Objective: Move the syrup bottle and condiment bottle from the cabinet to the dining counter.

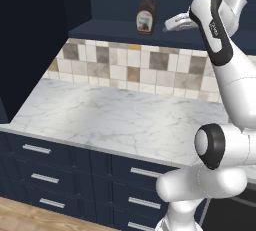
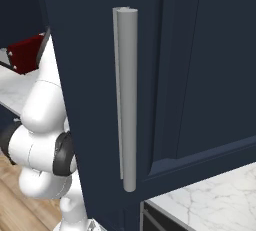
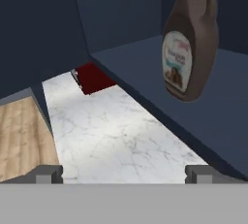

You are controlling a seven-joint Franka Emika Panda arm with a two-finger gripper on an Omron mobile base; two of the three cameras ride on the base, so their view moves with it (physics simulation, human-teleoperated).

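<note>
Syrup bottle pale label: print too blurred, no text legible.

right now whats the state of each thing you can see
syrup bottle: upright on the cabinet shelf, cap on, not held
cabinet: open, door swung out
gripper: open, empty, beside the bottle, not touching
drawers: shut
worktop: marble, a dark red object on it

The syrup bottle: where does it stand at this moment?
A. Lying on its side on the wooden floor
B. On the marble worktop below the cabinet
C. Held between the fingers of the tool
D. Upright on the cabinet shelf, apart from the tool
D. The syrup bottle stands upright on the dark shelf of the cabinet, while the open tool is beside it and does not touch it.
</note>
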